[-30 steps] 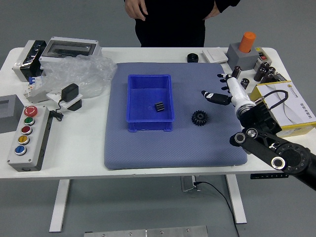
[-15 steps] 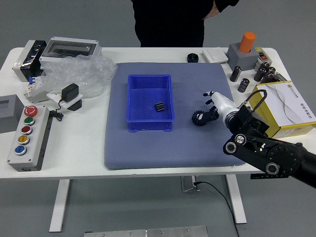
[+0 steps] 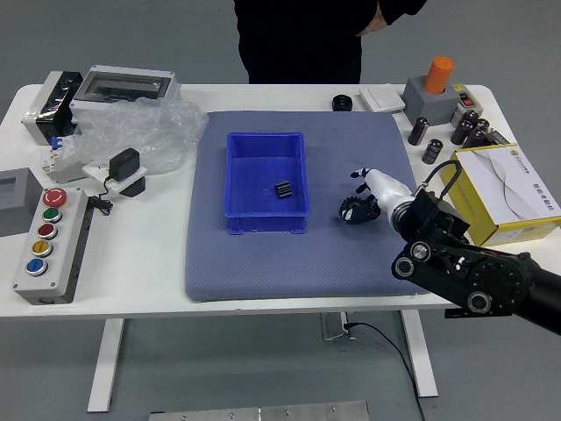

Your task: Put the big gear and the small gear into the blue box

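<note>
My right hand [image 3: 361,195] is low over the mat with its thumb and fingertips around the big gear [image 3: 352,210], a black toothed gear partly covered by them. Whether the fingers grip it or only touch it I cannot tell. The blue box [image 3: 230,180] stands on the mat to the left, and the small gear [image 3: 283,189], dark and ridged, lies inside against its right part. The left arm is out of view.
A yellow box [image 3: 504,235] is beside my right arm. Small black cylinders [image 3: 419,131] stand behind it. Left of the mat are a button panel [image 3: 54,241], a plastic bag [image 3: 145,132] and a black device. A person stands at the far side, one hand near the waist.
My right hand has moved left and toward the table's near edge, down to the big gear. The person's hand on the left has gone out of sight.
</note>
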`<control>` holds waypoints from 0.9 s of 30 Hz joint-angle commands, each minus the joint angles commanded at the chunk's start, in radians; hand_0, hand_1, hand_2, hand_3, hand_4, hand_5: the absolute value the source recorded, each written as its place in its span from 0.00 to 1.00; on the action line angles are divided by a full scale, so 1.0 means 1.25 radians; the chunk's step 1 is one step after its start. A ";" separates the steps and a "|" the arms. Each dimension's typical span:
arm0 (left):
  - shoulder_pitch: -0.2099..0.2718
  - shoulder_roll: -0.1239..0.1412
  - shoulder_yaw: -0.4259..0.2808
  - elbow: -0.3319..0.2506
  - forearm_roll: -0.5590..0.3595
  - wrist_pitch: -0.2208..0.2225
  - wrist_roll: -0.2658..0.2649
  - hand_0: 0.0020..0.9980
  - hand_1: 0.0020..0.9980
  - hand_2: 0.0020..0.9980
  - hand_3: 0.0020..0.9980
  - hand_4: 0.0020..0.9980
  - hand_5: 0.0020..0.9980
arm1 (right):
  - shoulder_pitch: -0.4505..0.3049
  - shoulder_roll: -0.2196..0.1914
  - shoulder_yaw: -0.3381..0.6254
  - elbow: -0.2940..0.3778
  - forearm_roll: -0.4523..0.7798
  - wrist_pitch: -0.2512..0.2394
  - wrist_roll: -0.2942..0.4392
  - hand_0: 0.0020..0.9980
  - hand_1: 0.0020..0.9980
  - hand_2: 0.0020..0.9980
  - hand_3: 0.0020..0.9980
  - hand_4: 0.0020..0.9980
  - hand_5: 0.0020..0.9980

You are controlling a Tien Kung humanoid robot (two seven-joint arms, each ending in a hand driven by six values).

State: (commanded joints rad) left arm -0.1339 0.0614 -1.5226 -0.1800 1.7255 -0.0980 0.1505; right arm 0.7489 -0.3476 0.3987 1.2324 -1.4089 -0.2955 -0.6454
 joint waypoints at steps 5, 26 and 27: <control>0.001 0.000 0.001 0.000 -0.001 0.001 0.000 0.76 0.74 0.77 0.82 0.59 0.13 | -0.001 0.002 -0.004 0.004 -0.047 0.020 0.000 0.69 0.64 0.77 0.89 0.77 0.17; 0.001 0.000 0.003 0.000 -0.005 0.003 -0.001 0.76 0.74 0.77 0.82 0.59 0.13 | 0.004 -0.005 0.031 0.018 -0.113 0.079 0.000 0.73 0.68 0.81 0.89 0.80 0.25; 0.001 -0.001 0.003 0.000 -0.006 0.003 -0.001 0.76 0.74 0.77 0.82 0.59 0.13 | 0.004 -0.005 0.030 0.019 -0.114 0.083 0.000 0.73 0.68 0.80 0.89 0.80 0.25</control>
State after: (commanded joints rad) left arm -0.1327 0.0608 -1.5191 -0.1800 1.7186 -0.0943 0.1494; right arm 0.7537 -0.3540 0.4361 1.2559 -1.5512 -0.1921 -0.6454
